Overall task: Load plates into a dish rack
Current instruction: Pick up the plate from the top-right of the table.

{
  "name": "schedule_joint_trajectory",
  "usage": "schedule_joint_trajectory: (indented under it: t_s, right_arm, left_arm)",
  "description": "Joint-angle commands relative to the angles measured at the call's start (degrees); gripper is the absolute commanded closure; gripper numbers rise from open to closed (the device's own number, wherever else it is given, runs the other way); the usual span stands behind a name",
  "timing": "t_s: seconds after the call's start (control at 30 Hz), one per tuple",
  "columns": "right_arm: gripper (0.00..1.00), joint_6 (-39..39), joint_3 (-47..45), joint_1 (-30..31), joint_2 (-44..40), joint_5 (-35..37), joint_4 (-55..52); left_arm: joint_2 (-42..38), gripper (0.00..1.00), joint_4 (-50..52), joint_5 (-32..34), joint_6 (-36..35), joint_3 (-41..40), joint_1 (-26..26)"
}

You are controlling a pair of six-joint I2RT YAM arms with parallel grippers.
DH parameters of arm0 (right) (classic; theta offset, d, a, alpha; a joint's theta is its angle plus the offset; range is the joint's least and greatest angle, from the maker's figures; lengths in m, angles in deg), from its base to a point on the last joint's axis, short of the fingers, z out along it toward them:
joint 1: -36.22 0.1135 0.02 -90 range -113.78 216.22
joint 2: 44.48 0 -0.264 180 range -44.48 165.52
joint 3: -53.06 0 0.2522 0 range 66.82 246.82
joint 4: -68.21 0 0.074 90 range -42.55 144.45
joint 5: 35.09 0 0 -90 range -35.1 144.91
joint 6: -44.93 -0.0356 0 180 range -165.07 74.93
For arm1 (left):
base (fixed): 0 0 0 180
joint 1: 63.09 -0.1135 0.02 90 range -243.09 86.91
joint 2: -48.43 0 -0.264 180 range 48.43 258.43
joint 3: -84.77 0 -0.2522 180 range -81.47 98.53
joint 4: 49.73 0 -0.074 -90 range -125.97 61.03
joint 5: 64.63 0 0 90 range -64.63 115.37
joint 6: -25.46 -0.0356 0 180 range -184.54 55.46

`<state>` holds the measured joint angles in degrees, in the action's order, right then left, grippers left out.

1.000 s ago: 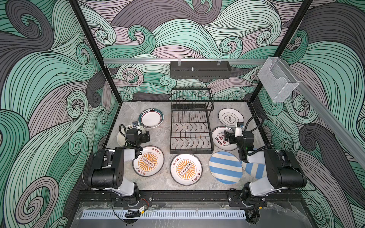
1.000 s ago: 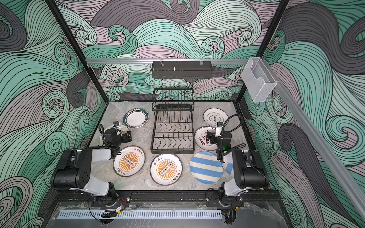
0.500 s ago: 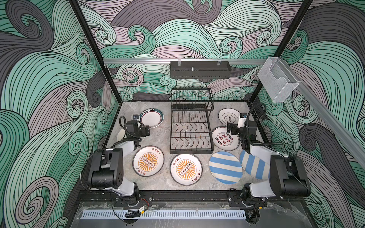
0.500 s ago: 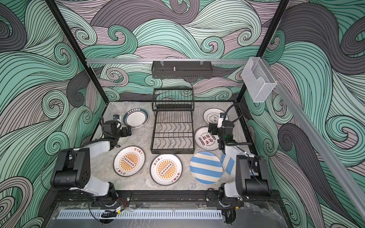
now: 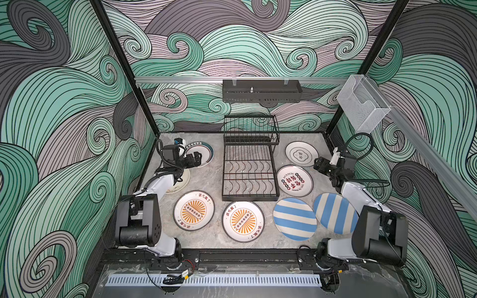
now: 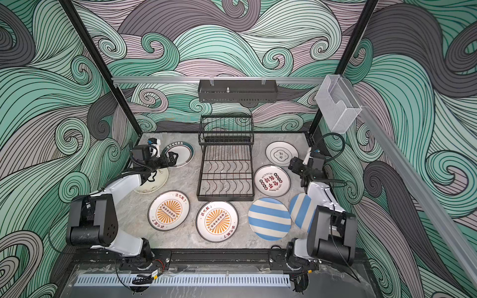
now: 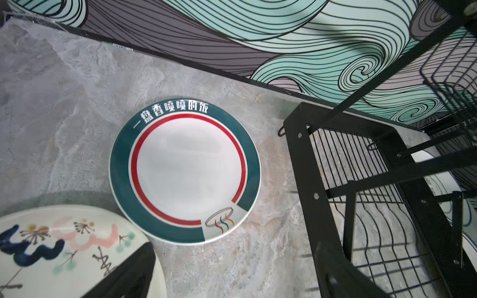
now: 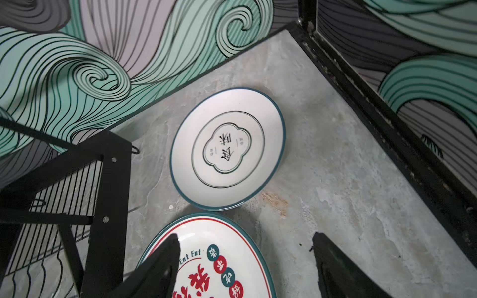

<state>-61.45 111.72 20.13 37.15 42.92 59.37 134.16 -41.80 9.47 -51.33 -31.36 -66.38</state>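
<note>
**Status: approach to first pick. No plate is loaded.**

1. Nearest my bases, four plates lie flat on the table (image 5: 214, 180): one orange-sunburst plate (image 5: 193, 210), a second orange-sunburst plate (image 5: 243, 221), one blue-striped plate (image 5: 294, 218), and a second blue-striped plate (image 5: 335, 213) partly under my right arm.
2. Mid-table stands the dish rack (image 5: 249, 178), with both tiers empty. A painted cream plate (image 5: 182, 180) lies partly under my left arm. A red-marked plate (image 5: 294, 181) lies just beside the rack.
3. My right claw (image 8: 245, 235) hovers at the red-marked plate's outer far rim. Its jaws stand apart, one finger above the plate and the other above bare table. It grasps nothing.
4. My left claw (image 5: 196, 159) is fully released and empty. It hovers at the near rim of the teal-rimmed plate (image 7: 184, 170).
5. Farthest on my right lies a white emblem plate (image 8: 227, 148), untouched.

**Next move (judgement):** lower each claw until its jaws straddle a rim. Each plate lies flat, so one finger probably has to get under the lip. Then clench, tip the plate upright and align it with a rack slot.
</note>
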Motion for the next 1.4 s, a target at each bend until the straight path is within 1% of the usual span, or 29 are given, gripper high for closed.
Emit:
schedule_joint_trajectory:
  t_s: [0.0,0.13,0.17,0.33,0.47,0.57,0.9,1.2,1.37]
  right_arm:
    - [0.21,-6.27,1.75,-2.67,4.95,-8.07,-0.68]
    - [0.24,-11.31,3.52,-6.13,11.63,-13.00,2.17]
    - [0.25,-11.99,4.28,-6.46,13.14,-14.08,2.77]
    - [0.26,-12.87,8.02,-6.49,18.41,-15.70,2.64]
    - [0.26,-13.58,10.68,-6.49,21.52,-15.85,2.65]
    - [0.26,-14.17,12.16,-6.43,23.88,-16.62,2.44]
    - [0.28,-15.35,15.36,-6.22,28.50,-17.45,1.25]
    - [0.33,-16.64,17.75,-5.52,32.60,-20.30,1.36]
    - [0.34,-16.59,18.09,-5.42,33.22,-19.87,0.99]
  left_arm:
    - [-3.45,0.01,-1.85,-0.25,1.90,-1.73,0.26]
    - [-3.82,0.01,-2.06,-2.15,4.68,-1.57,1.35]
    - [-5.64,0.01,-2.29,-3.06,4.75,-1.81,1.97]
    - [-8.59,0.01,-2.80,-4.78,4.04,-4.00,4.73]
    - [-9.83,0.01,-5.20,-7.21,6.25,-5.76,5.04]
    - [-10.21,0.01,-5.01,-8.13,6.72,-5.49,5.05]
    - [-10.58,0.01,-1.34,-7.21,7.10,-3.49,5.14]
    - [-12.09,0.01,-0.01,-5.37,5.53,-4.10,5.14]
    - [-12.60,0.01,0.29,-5.32,5.17,-4.41,5.14]
